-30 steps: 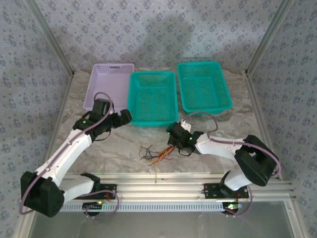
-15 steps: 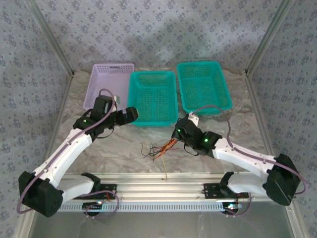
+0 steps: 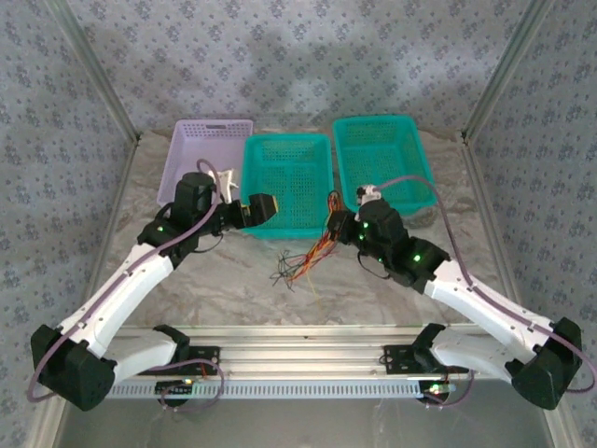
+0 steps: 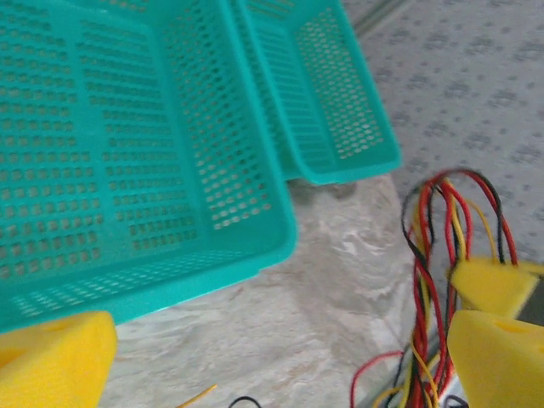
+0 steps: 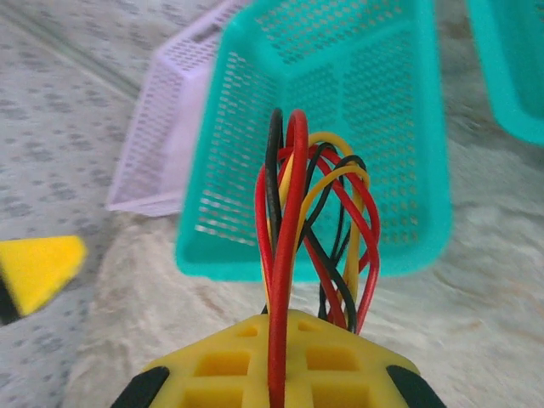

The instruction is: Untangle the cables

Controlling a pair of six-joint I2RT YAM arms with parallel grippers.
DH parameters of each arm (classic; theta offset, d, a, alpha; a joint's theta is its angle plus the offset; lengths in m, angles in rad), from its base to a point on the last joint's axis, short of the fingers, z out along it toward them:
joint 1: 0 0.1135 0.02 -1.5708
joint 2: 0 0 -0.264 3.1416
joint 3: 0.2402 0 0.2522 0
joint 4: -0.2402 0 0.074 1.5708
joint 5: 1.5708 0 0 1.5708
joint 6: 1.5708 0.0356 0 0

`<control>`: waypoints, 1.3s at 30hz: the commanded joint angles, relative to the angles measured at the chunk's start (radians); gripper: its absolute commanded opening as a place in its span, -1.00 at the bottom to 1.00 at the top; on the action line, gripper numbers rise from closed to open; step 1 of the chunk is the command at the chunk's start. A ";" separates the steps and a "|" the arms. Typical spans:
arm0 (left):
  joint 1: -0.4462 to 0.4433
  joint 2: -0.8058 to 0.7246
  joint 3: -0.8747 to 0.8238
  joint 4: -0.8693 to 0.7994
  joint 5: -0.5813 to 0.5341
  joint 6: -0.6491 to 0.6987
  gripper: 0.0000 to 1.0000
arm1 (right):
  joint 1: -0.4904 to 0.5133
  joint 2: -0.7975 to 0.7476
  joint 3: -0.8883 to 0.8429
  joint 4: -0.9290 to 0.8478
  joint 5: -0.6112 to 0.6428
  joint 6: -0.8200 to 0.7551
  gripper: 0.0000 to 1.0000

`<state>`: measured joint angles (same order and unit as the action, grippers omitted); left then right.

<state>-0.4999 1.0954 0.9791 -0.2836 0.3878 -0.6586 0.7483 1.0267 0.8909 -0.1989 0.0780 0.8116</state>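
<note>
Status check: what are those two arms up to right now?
Right tool shut on the cables, loose ends trailing. Left tool open, empty. Teal basket close behind.

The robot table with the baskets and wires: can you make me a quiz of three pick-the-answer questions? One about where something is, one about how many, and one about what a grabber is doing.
1. Where is the purple basket, seen from the top camera?
A. At the left end of the row of baskets
B. In the middle of the row
C. At the right end of the row

2. How many green baskets are there?
A. One
B. Two
C. Three

3. What is the right gripper doing?
A. Standing open, holding nothing
B. Shut on the cables
C. Lying inside a basket

Answers:
1 A: the purple basket sits furthest left in the row.
2 B: one green basket is in the middle and another is on the right.
3 B: in the right wrist view, red, yellow and black loops rise out of its shut yellow jaws.
</note>
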 commanded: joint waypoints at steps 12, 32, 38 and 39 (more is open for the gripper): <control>-0.199 0.038 -0.049 0.372 0.196 -0.015 0.99 | -0.161 0.103 0.108 0.365 -0.607 -0.143 -1.00; -0.251 -0.073 -0.186 0.414 0.032 0.048 0.78 | -0.185 0.105 0.089 0.406 -0.681 -0.140 -1.00; -0.251 -0.080 -0.197 0.444 0.021 0.044 0.67 | -0.170 0.111 0.088 0.398 -0.698 -0.149 -1.00; -0.250 -0.078 -0.198 0.450 0.023 0.041 0.66 | -0.169 0.113 0.089 0.397 -0.703 -0.149 -1.00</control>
<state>-0.7425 1.0229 0.7788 0.1154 0.4248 -0.6285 0.5720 1.1564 0.9607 0.1986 -0.5915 0.6846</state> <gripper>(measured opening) 0.834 0.071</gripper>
